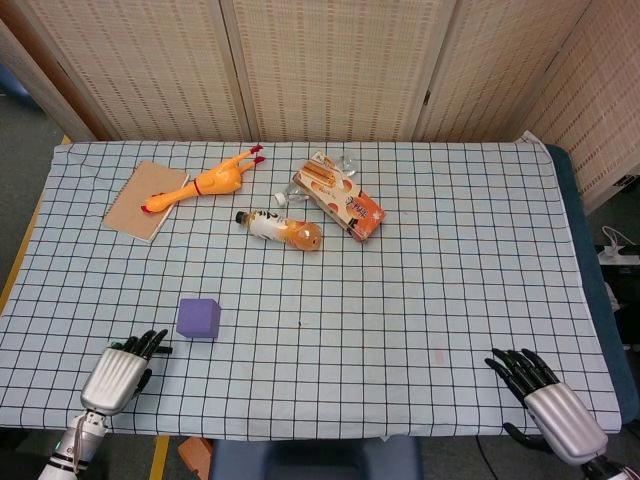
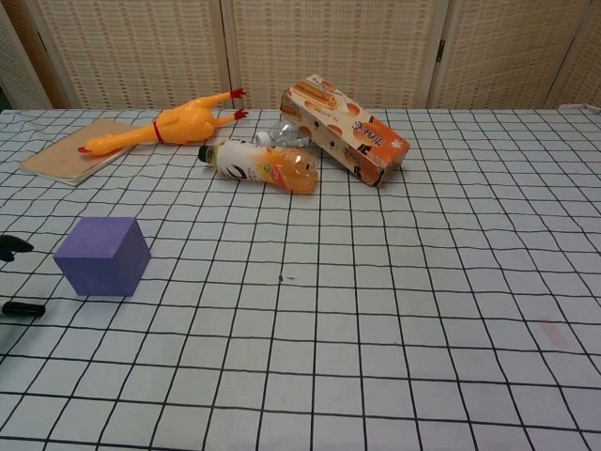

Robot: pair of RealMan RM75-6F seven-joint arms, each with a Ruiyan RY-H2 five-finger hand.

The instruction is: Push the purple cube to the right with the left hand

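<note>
The purple cube [image 1: 199, 318] [image 2: 102, 256] sits on the checked cloth near the front left of the table. My left hand [image 1: 119, 371] lies low at the table's front left, left of and nearer than the cube, apart from it, fingers spread and holding nothing. In the chest view only its black fingertips [image 2: 15, 248] show at the left edge. My right hand [image 1: 543, 393] hovers at the front right corner with fingers apart and nothing in it.
At the back lie a rubber chicken [image 1: 205, 182], a brown notebook [image 1: 143, 200], an orange juice bottle [image 1: 282, 229] and an orange snack box [image 1: 341, 199] with a clear item behind it. The checked tablecloth [image 1: 420, 280] stretches right of the cube.
</note>
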